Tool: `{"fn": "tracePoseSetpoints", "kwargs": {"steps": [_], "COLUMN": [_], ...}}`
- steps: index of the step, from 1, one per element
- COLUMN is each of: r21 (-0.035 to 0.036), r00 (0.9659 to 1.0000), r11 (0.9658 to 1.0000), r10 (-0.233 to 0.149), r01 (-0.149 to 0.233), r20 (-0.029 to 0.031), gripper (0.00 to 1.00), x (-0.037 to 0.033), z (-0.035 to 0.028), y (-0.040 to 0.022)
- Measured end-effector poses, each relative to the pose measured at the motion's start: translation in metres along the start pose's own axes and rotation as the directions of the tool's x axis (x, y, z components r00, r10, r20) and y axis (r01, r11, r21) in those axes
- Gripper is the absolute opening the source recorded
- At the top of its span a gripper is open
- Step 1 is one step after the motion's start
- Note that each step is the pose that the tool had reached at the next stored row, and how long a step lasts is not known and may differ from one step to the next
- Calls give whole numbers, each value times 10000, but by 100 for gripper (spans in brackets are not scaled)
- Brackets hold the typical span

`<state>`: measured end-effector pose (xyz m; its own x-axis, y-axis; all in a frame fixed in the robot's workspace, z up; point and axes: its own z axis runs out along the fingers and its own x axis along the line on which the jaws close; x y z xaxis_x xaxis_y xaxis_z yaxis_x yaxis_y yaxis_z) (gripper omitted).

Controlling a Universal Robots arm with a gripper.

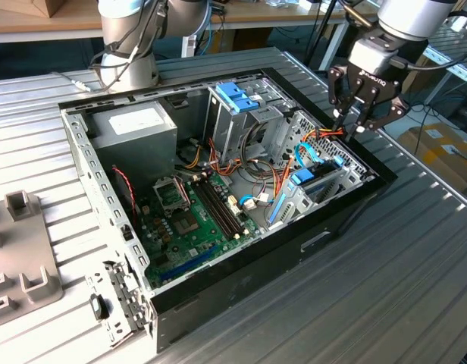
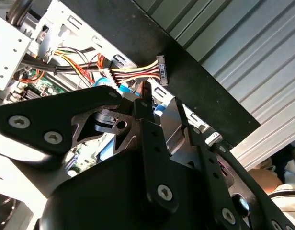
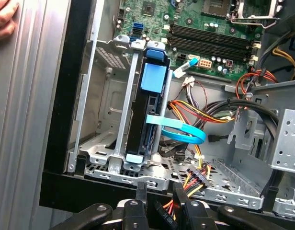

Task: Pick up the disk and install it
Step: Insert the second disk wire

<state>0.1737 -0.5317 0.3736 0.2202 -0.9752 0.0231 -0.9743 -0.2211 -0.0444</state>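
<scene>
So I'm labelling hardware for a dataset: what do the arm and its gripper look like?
The arm is silver-grey with rounded joints. At its wrist sits a black gripper with white lettering on its body. Its fingers are flat black metal links joined by silver screws. A dark cable runs along the wrist.

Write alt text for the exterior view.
A robot gripper hovers over the exterior view's right end of an open computer case lying on a ribbed metal table. Inside are a green motherboard, coloured cables, and a blue-latched grey drive cage.
</scene>
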Motion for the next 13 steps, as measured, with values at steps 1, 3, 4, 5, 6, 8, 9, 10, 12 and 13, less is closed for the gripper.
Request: {"fn": "tracePoseSetpoints", "kwargs": {"steps": [1, 3, 4, 5, 6, 8, 9, 10, 12, 13], "r21": [2, 9, 13, 17, 21, 27, 32, 36, 47, 50], "r00": [9999, 9993, 9985, 9978, 9965, 9944, 9927, 9904, 9850, 9833], "r11": [9999, 9993, 9985, 9978, 9965, 9944, 9927, 9904, 9851, 9833], "r10": [-113, -387, -541, -667, -835, -1057, -1208, -1382, -1721, -1821], "r01": [113, 387, 541, 667, 835, 1056, 1207, 1382, 1721, 1820], "r20": [5, 17, 24, 29, 36, 46, 53, 59, 74, 77], "gripper": [36, 36, 36, 36, 36, 36, 36, 36, 36, 36], "x": [0, 0, 0, 0, 1, 1, 1, 2, 2, 3], "z": [0, 0, 0, 0, 0, 0, 1, 0, 1, 1], "y": [0, -1, -1, -2, -2, -4, -5, -7, -11, -12]}}
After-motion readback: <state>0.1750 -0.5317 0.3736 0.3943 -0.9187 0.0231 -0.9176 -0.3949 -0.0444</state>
